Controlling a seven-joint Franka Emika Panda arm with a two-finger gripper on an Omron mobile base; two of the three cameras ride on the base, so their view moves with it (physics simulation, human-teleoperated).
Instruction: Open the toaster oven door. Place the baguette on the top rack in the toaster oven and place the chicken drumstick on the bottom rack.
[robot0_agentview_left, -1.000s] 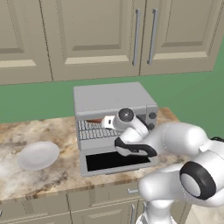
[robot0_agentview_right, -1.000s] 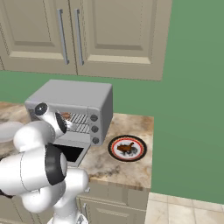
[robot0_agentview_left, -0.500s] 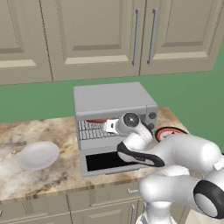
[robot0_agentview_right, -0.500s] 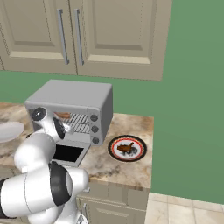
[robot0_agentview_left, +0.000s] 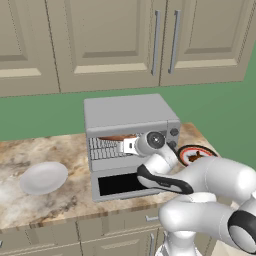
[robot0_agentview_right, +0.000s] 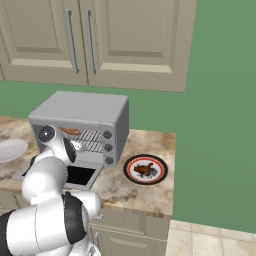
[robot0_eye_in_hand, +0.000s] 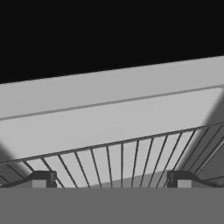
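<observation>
The toaster oven (robot0_agentview_left: 131, 116) (robot0_agentview_right: 82, 111) stands on the counter with the toaster oven door (robot0_agentview_left: 119, 184) (robot0_agentview_right: 75, 176) folded down flat. The baguette (robot0_agentview_left: 116, 138) (robot0_agentview_right: 70, 131) lies across the top rack (robot0_agentview_left: 102, 145), free of my fingers. My gripper (robot0_agentview_left: 123, 146) (robot0_eye_in_hand: 111, 179) reaches into the oven mouth just below the bread, open and empty. Thin silver rack bars (robot0_eye_in_hand: 122, 157) run under my fingertips (robot0_eye_in_hand: 43, 178); which rack they belong to I cannot tell. The chicken drumstick (robot0_agentview_left: 199, 156) (robot0_agentview_right: 145, 169) lies on a red-rimmed plate (robot0_agentview_left: 186, 150) (robot0_agentview_right: 131, 176) right of the oven.
A white plate (robot0_agentview_left: 44, 177) (robot0_agentview_right: 10, 149) sits on the marble counter (robot0_agentview_left: 30, 210) left of the oven. Beige cabinets (robot0_agentview_left: 115, 40) hang above against a green wall. The counter ends just right of the red-rimmed plate.
My hand has stayed at the oven mouth with its jaws open, while my elbow and forearm have swung lower and to the right. The baguette rests where it was.
</observation>
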